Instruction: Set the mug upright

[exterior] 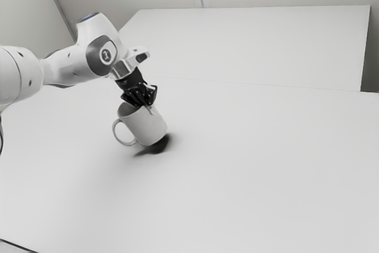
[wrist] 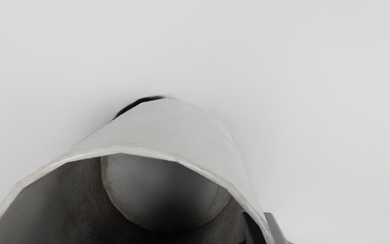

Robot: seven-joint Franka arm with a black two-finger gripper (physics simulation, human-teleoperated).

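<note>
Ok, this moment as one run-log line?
task: set mug upright | hand: shut on mug's wall at rim, one finger inside, one outside | mug: tilted, mouth toward hand | status: not yet upright

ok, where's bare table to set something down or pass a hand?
Widest patch: table from the mug to the exterior view's right edge. Also bare: from the mug down to that view's bottom edge. Crowded: at the tilted mug, with the gripper on its rim, and along the arm at the view's left.

Over the table, the claw straddles the mug.
</note>
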